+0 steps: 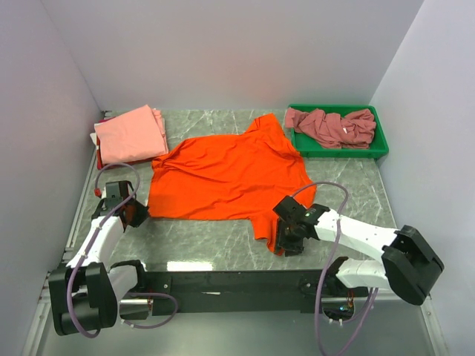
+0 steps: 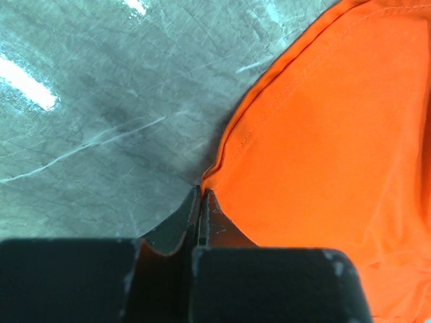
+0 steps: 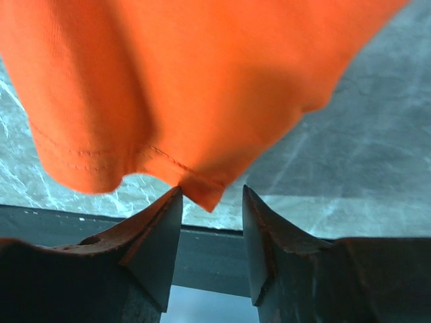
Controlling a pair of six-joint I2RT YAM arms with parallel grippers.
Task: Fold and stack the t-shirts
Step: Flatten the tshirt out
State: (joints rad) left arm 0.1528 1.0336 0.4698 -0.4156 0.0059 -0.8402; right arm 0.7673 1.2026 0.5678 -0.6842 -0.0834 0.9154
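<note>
Okay, my left end effector is clenched on the orange t-shirt corner, right end effector released, straddling its sleeve hem near the tabletop edge.

A marbled grey-green worktop lay between plain pale walls. A green plastic bin sat at its far right corner. At the far left edge something red and white peeked out, possibly a container, mostly hidden. A black rail ran along the near edge.
</note>
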